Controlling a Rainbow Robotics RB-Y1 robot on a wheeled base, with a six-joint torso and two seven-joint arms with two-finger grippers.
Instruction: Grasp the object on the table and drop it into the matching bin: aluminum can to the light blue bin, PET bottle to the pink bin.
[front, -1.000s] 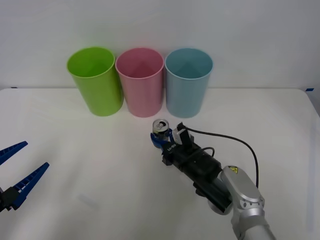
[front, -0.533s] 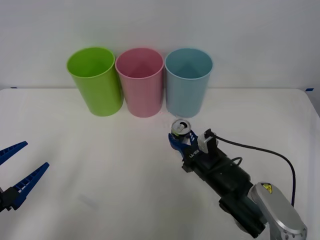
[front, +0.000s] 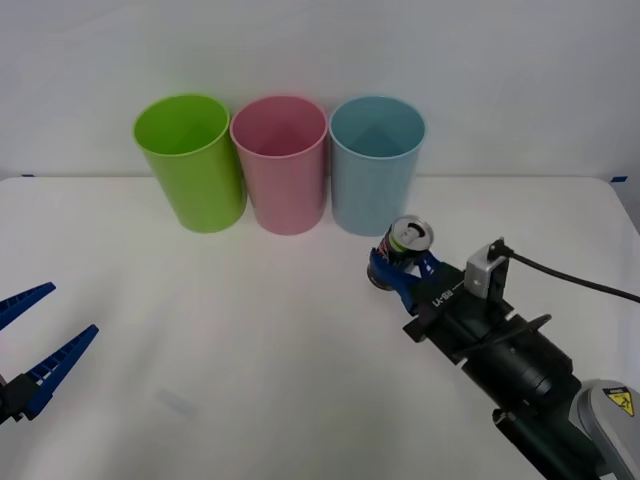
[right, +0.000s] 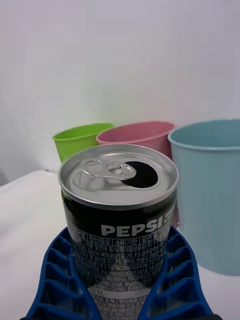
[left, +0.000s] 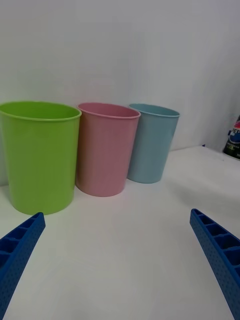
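Clearly legible, white "PEPSI" lettering crosses the one small black-labelled silver aluminium can (right: 119, 220), pinched upright between the blue ribbed fingers of the right claw (front: 400, 270), raised just in front of the tall pale blue plastic bin (front: 377, 165). Three bins line the white bench (front: 250, 330): lime green (front: 190, 160), pink (front: 281, 163), blue. The left claw (front: 35, 345) rests spread at the bench's left edge.

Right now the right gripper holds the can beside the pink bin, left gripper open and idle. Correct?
Not quite. The right gripper holds the can beside the light blue bin, not the pink bin, as the front view shows. The left gripper is open and idle.
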